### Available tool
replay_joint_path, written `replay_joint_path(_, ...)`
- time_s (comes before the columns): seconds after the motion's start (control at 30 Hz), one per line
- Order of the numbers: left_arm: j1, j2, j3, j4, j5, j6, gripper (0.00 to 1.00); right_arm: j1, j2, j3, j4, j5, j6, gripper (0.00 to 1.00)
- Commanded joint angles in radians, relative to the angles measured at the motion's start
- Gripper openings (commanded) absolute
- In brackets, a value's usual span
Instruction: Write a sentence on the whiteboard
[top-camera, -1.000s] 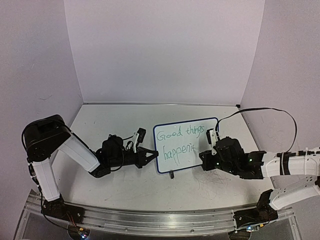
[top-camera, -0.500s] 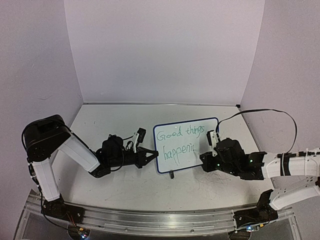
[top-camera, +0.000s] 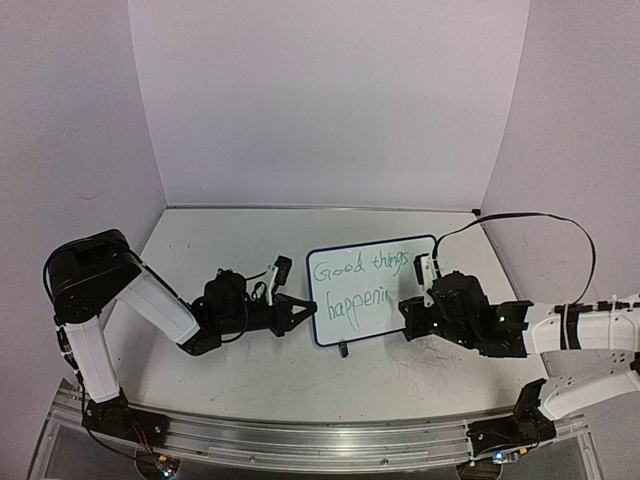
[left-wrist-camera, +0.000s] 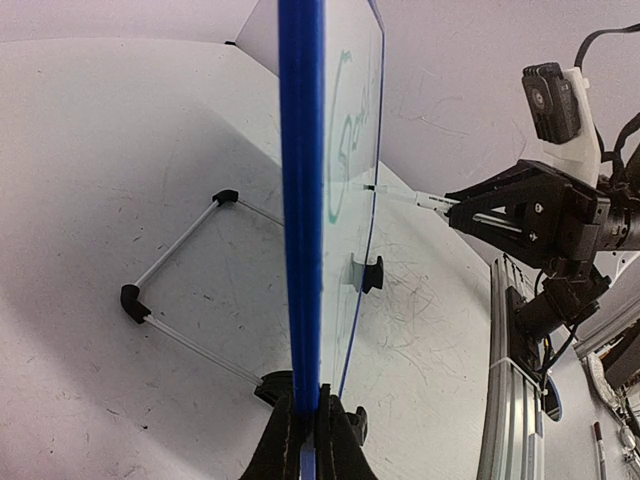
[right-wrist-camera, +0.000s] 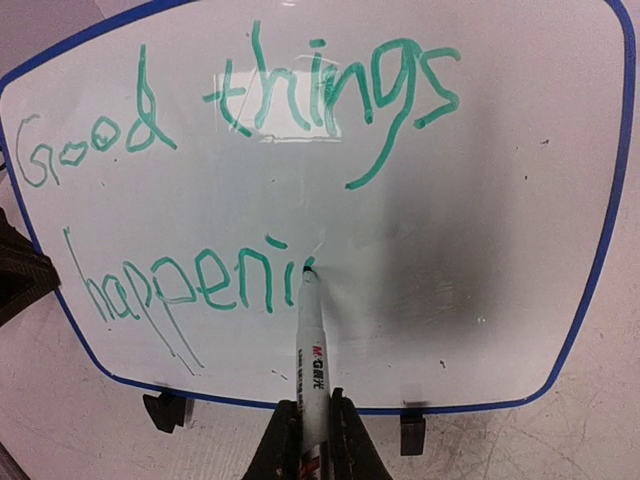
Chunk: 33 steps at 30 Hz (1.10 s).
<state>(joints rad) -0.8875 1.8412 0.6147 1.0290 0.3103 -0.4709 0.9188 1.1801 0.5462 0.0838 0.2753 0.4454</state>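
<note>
The right gripper (right-wrist-camera: 308, 425), gripping the marker (right-wrist-camera: 311, 345), is writing the sentence (right-wrist-camera: 330, 100) midway through "happening", while the left gripper (left-wrist-camera: 305, 420) is clamping the whiteboard (right-wrist-camera: 480, 230) by its edge.

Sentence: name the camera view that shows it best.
Right wrist: the sentence faces the lens, large and legible. Top view shows it small but readable. Left wrist sees the board edge-on, only slivers of green.

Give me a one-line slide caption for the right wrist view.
Right gripper holds a marker, tip on the whiteboard, partway through the green sentence "Good things happeni".
</note>
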Motion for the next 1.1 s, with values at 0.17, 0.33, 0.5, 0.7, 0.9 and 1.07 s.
replay_joint_path(0.17, 0.002, -0.043, -0.008, 0.005, -0.013, 0.025, 0.00, -0.004, 0.004, 0.040, 0.038, 0.070, -0.006, 0.00)
replay_joint_path(0.33, 0.002, -0.047, -0.012, 0.005, -0.014, 0.026, 0.00, -0.004, -0.005, 0.034, -0.016, 0.069, 0.013, 0.00)
replay_joint_path(0.5, 0.002, -0.045, -0.010, 0.006, -0.014, 0.026, 0.00, -0.003, -0.019, 0.013, -0.044, 0.052, 0.027, 0.00)
replay_joint_path(0.7, 0.002, -0.048, -0.010, 0.005, -0.014, 0.025, 0.00, -0.004, -0.017, -0.007, -0.051, 0.024, 0.034, 0.00)
replay_joint_path(0.9, 0.002, -0.048, -0.012, 0.005, -0.015, 0.024, 0.00, -0.003, -0.008, -0.023, -0.052, 0.009, 0.042, 0.00)
replay_joint_path(1.07, 0.002, -0.046, -0.013, 0.005, -0.015, 0.024, 0.00, -0.003, -0.007, -0.026, -0.053, 0.006, 0.049, 0.00)
